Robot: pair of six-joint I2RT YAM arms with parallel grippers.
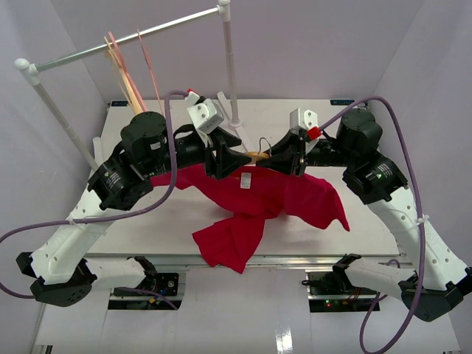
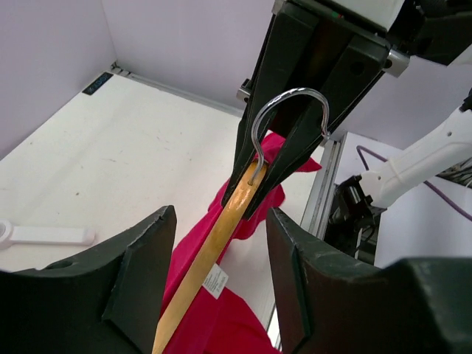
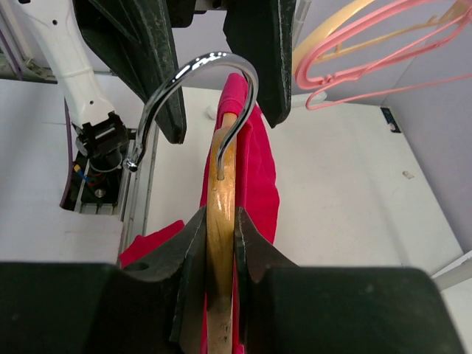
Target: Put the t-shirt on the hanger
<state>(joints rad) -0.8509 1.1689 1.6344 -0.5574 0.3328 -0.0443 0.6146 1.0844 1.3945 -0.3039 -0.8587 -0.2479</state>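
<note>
**Near edge.** The t-shirt (image 1: 251, 210) lies at lower centre of the top view. One fold hangs over the near edge of the worktop (image 1: 369, 236), and the rest rises to the hanger (image 3: 218, 184) at mid-frame. A white label (image 1: 245, 179) shows just below the neck.

**Mid-frame.**
- Right gripper (image 3: 219, 221): jaws narrow, clamped on the wooden crown of the hanger just below the hook (image 3: 195, 70).
- Left gripper (image 2: 221, 217): jaws wide, standing either side of the hanger's arm and apart from it.
- The right arm alone carries the hanger.
- Red cloth shows on both sides of the wood. Both shoulders seem seated, but the arms block the top view, so this cannot be confirmed.

**Step in hand, as judged:** settling the shirt on the hanger.

**Recommendations.** Keep the right clamp firm and the hanger level. Any left-arm move should run along the wood, clear of the cloth, so nothing drags off. Lift enough for the trailing fold to clear the worktop edge.

**Far.** The rail (image 1: 125, 40) with pink hangers (image 1: 125, 70) stands at upper left, well apart.
</note>
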